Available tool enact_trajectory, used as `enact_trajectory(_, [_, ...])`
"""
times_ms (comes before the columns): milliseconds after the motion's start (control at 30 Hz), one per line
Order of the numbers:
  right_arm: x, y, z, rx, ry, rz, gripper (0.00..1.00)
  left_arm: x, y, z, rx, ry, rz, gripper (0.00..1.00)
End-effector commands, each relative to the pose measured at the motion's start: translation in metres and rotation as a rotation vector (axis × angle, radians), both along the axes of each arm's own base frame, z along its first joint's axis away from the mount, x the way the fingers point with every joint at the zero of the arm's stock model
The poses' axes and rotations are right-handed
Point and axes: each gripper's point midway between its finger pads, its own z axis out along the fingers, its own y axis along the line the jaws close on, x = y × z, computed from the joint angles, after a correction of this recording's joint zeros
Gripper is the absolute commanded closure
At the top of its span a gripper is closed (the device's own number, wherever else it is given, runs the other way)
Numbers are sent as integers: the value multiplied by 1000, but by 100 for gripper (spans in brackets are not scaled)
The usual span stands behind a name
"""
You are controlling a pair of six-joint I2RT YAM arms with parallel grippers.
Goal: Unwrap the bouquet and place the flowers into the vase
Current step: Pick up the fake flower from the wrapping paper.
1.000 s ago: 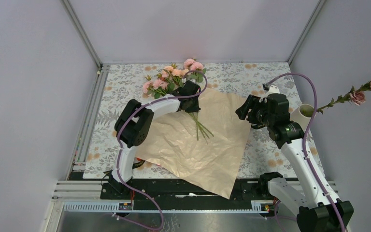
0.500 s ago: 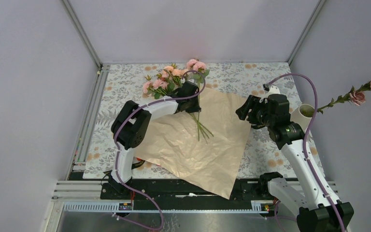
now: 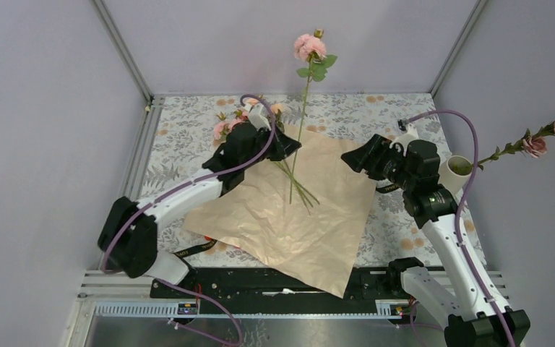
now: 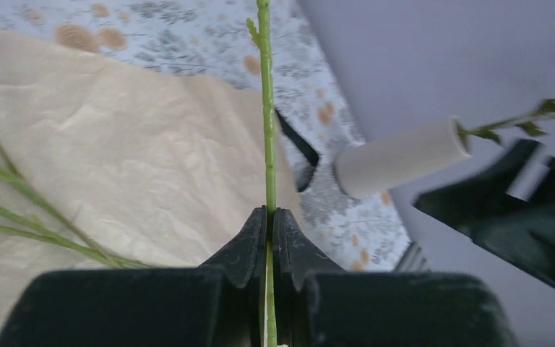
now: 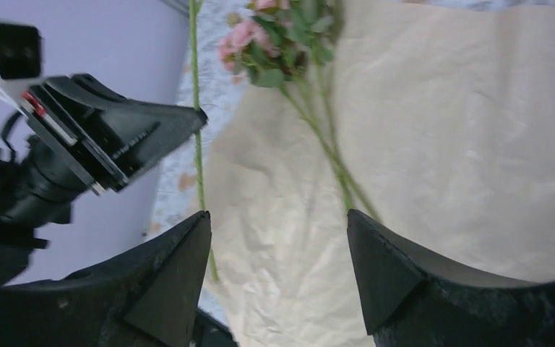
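Upright rose (image 3: 310, 46), other flowers (image 3: 221, 129) flat

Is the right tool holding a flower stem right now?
No, the right tool stands open with nothing in it; the upright stem is pinched in the left tool.

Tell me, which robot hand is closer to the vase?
Right. The right gripper hovers open beside the vase, on its left in the top view. The left gripper is farther, across the paper, shut on a flower.
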Motion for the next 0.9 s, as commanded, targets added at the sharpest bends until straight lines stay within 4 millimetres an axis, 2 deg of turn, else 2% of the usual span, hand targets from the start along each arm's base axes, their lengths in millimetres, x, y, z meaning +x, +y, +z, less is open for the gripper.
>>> enact_trajectory(0, [-4, 40, 55, 275, -120, 165, 23, -45, -4, 63, -195, -148, -128, 100])
enact_trajectory(133, [-5, 59, 87, 432, -190, 259, 20, -91, 7, 91, -283, -183, -181, 100])
enact_trajectory(300, [-9, 85, 116, 504, -236, 361, 20, -133, 23, 111, -352, -206, -203, 100])
enact_trajectory(433, [-16, 105, 139, 537, -269, 434, 21, -152, 32, 115, -368, -199, -211, 100])
enact_trajectory(633, [-35, 132, 178, 580, -357, 557, 25, -170, 38, 112, -359, -198, -243, 100])
enact_trajectory(767, [-30, 138, 185, 551, -367, 553, 28, -185, 38, 111, -338, -226, -309, 100])
enact_trajectory(867, [-21, 141, 182, 535, -352, 534, 30, -192, 41, 111, -340, -241, -325, 100])
